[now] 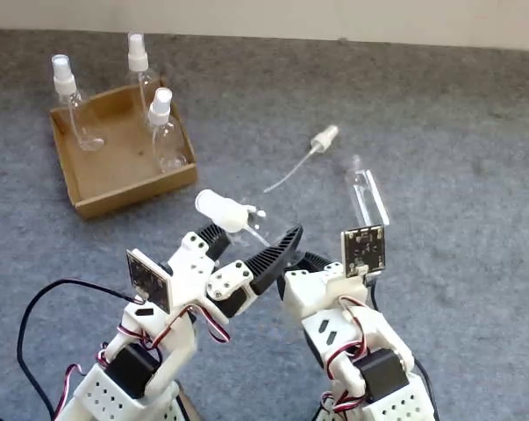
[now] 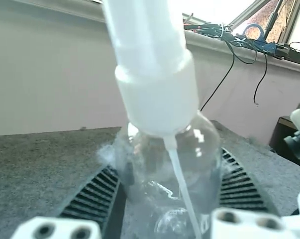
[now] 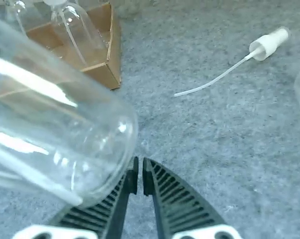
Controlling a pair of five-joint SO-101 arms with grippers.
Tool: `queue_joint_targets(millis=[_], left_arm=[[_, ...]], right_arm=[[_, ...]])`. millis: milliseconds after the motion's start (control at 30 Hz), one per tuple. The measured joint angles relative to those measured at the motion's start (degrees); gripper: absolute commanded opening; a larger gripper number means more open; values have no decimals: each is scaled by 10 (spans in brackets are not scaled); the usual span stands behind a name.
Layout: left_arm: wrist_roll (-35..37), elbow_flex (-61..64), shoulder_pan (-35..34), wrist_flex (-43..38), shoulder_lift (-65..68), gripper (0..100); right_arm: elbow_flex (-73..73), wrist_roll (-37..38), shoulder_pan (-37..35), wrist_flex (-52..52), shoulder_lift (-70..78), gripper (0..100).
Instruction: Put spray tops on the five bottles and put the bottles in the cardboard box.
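Note:
My left gripper (image 1: 246,241) is shut on a clear bottle (image 2: 164,164) that has a white spray top (image 1: 222,209) on it, its tube running down inside. The bottle is held above the carpet, tilted toward the cardboard box (image 1: 80,189). Just under the bottle's base (image 3: 55,129), my right gripper (image 3: 140,172) is shut with nothing between its fingers. Three capped bottles (image 1: 163,136) stand in the box. A loose spray top (image 1: 324,139) with a long tube lies on the carpet. Beside it lies a bottle without a top (image 1: 367,195).
Grey carpet (image 1: 457,132) covers the table, with open room to the right and behind the loose parts. The box stands at the back left. Cables (image 1: 36,307) trail by the left arm's base.

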Motion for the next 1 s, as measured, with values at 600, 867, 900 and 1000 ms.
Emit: queue_joint_targets(millis=[600, 867, 900, 1000], left_arm=[[-89, -62, -222, 45, 8, 136], [-177, -215, -285, 175, 63, 136], [-183, -230, -292, 175, 88, 136], [-189, -269, -318, 176, 181, 136]], right_arm=[[50, 0, 1, -40, 0, 13], [60, -1, 1, -156, 0, 13], [60, -1, 1, -158, 0, 13], [60, -1, 1, -160, 0, 13]])
